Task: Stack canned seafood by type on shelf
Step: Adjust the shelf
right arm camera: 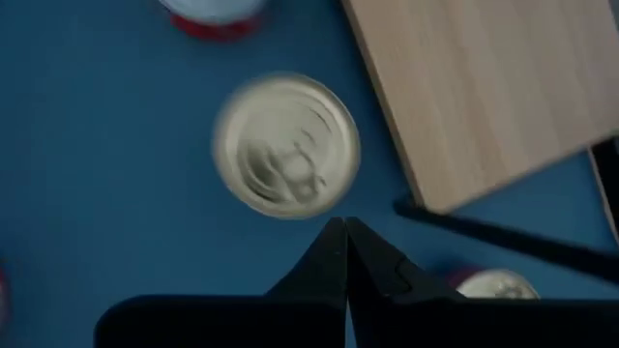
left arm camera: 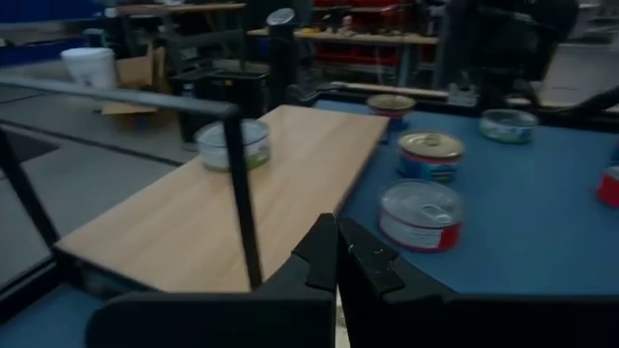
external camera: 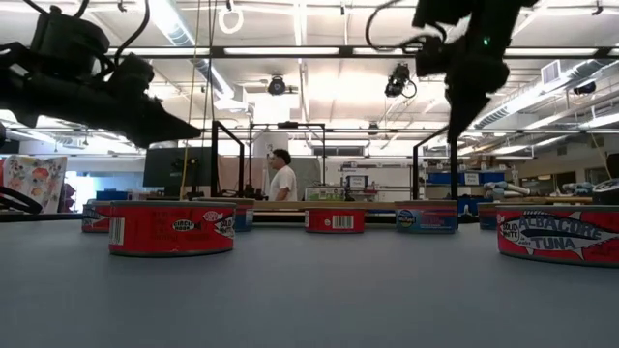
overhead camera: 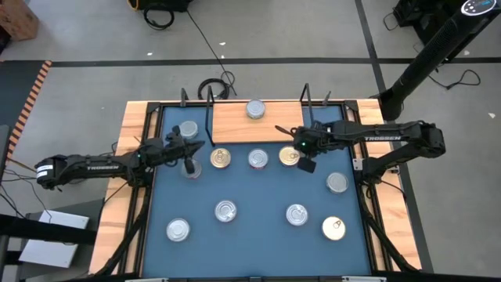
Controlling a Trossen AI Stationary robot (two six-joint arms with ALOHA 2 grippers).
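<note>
The canned seafood, small flat round tins with silver or gold pull-tab lids and some with red sides, was almost all off the shelf (overhead camera: 235, 121), a light wooden rectangular board with thin black wire uprights at its two ends, lying at the far edge of the blue tabletop (overhead camera: 258, 235). By my reading the task had barely begun: one silver-topped tin (overhead camera: 255, 109) sat alone on the board, nothing was stacked, and ten or so tins remained to be sorted by type.

On the tabletop, a row of three lay just in front of the shelf: a gold-topped tin (overhead camera: 221, 158), a silver-topped one (overhead camera: 258, 159) and another gold-topped one (overhead camera: 289, 156). A silver tin (overhead camera: 188, 129) stood beside the shelf's left end. Nearer the front were a silver tin (overhead camera: 178, 229), one (overhead camera: 225, 211) beside it, another (overhead camera: 297, 214), a gold-lidded tin (overhead camera: 334, 228) and a grey-topped tin (overhead camera: 337, 182).

The left end effector (overhead camera: 190, 146) hovered at the shelf's left upright with its fingers pressed together, holding nothing. The right end effector (right arm camera: 345, 232) hung above the gold tin at the row's right end, fingers likewise together and empty.
</note>
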